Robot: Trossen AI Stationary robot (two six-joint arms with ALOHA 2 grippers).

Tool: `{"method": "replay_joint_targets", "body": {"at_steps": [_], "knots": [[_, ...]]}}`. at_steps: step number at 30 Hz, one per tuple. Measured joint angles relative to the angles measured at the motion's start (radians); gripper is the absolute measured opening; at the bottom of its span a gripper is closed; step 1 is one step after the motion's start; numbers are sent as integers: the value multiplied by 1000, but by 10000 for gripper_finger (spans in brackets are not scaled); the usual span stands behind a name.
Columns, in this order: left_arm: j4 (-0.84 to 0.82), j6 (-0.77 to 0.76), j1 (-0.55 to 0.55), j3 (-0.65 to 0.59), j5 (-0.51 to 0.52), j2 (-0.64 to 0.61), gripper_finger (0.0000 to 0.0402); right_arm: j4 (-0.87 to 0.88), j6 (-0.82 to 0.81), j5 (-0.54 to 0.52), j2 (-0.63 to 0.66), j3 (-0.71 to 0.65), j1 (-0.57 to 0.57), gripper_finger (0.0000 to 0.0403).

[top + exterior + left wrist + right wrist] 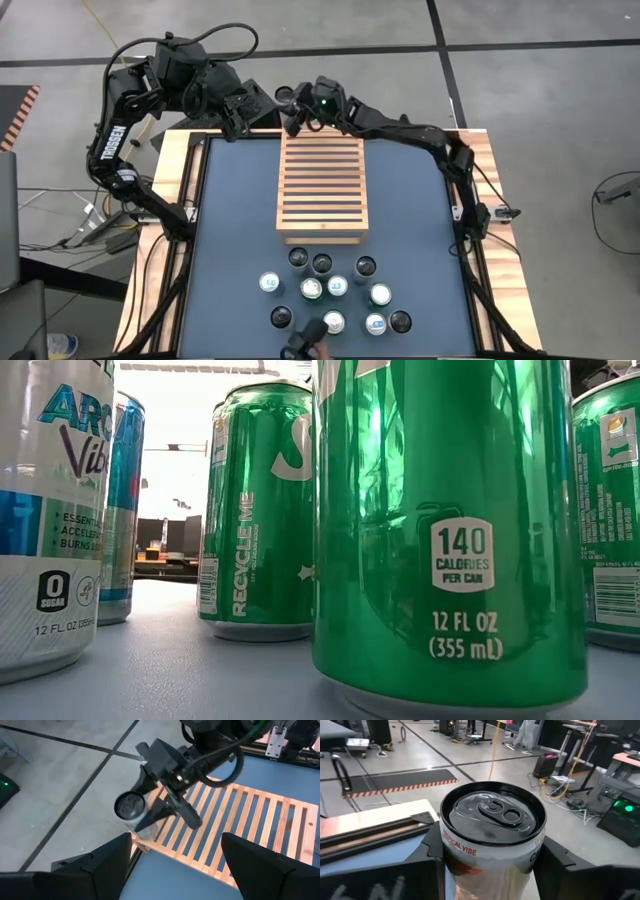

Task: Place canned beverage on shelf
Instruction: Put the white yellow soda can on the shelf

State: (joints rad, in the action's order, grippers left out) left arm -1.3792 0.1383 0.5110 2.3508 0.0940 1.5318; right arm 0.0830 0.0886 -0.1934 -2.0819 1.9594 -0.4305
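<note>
Gripping a can (492,845) with a dark top, the right gripper (150,802) hangs at the far left corner of the shelf (322,188), its jaws clamped on the can's sides. In the left wrist view the can (131,810) stands upright right at the rack's corner; whether its base rests on the slats cannot be told. The right wrist view shows the can's lid from close up, pull tab in place, with the words "TROPICAL VIBE" under the rim.

The left gripper (240,108) waits near the far left of the counter (240,230), close to the right one, with its jaws wide apart and nothing between them; its fingers (100,865) frame the corner of the shelf.

The shelf lies flat in the middle of the blue counter, its long side running near to far, and its slats carry no cans apart from the one at the corner.

A cluster of cans (335,290) stands on the near part of the counter, just past the shelf's near edge. The low view looks through them: a green can (450,530) close up, another green can (262,510) behind, and a white can (50,510) at the left.
</note>
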Motion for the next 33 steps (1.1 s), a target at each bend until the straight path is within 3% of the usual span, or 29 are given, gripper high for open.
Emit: {"method": "replay_joint_targets", "body": {"at_steps": [10,18,33], "knots": [[0,0,0,0,0,0,296,54,-137,-148,28,62,-16,172],[0,0,0,0,0,0,296,112,-202,-106,28,61,-26,172],[0,-2,0,0,0,0,296,91,-166,-98,15,61,-10,172]]}}
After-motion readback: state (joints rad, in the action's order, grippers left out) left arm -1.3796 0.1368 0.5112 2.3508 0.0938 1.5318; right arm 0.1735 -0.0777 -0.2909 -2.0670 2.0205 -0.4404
